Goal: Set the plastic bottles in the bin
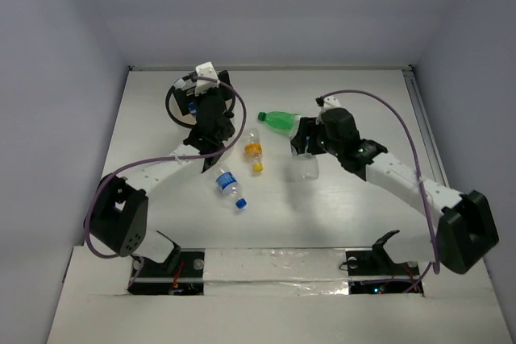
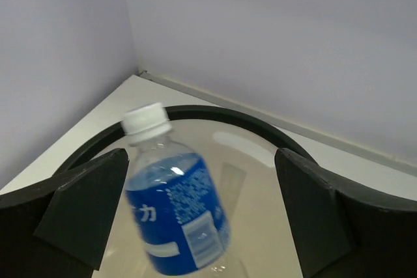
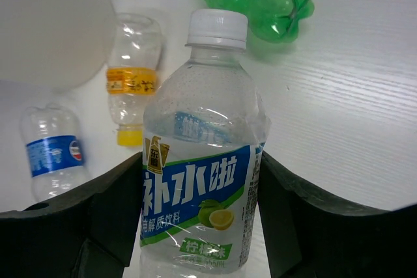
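Left gripper (image 2: 199, 183) hung open over translucent black-rimmed bin (image 2: 215, 112), blue-labelled clear bottle (image 2: 172, 209) loose between jaws; right gripper (image 3: 199, 183) clasped white-capped clear bottle (image 3: 205, 128); three more bottles (image 1: 253, 150) lay on bench (image 1: 363, 223) near bin.

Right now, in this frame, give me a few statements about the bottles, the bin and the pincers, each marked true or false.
1. The right pincer is closed on a white-capped clear bottle. True.
2. The green bottle is already in the bin. False: it lies on the table, beyond the right pincer.
3. The left pincer is open above the bin, with a blue-labelled bottle between its fingers. True.
4. The orange-labelled bottle stands upright. False: it lies on its side on the table.
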{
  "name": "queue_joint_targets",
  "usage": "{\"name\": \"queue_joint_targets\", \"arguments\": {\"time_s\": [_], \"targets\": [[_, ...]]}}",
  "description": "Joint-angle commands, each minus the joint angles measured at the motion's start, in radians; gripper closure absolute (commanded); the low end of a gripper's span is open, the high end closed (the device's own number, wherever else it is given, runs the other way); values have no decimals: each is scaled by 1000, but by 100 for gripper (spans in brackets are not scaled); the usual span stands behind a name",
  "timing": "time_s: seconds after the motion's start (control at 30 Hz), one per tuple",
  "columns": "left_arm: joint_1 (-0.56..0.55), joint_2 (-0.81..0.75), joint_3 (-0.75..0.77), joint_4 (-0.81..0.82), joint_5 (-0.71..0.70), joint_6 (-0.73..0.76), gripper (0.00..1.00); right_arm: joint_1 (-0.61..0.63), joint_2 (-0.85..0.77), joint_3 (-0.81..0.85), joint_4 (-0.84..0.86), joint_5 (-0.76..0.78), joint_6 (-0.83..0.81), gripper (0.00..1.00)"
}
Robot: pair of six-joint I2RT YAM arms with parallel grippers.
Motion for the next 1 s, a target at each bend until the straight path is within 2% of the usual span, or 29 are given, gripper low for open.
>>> {"name": "queue_joint_targets", "arguments": {"time_s": [0.0,0.2,0.4,0.53,0.7,0.77,0.97], "targets": [[6,-74,57,-110,70,-125,3,-2,-148,-15,19,-1,16,53],[6,-194,69,-172,193,-226,1,-2,-364,20,96,-136,31,57],[6,-312,158,-348,319,-364,3,34,-313,162,241,-236,46,55],[6,-422,221,-529,406,-433,6,121,-199,279,361,-233,49,55],[6,-561,235,-721,533,-481,10,180,31,446,508,-199,31,56],[6,-643,212,-755,549,-499,10,192,100,535,576,-189,28,56],[6,-826,89,-775,552,-513,11,212,384,787,602,-83,-46,56]]}}
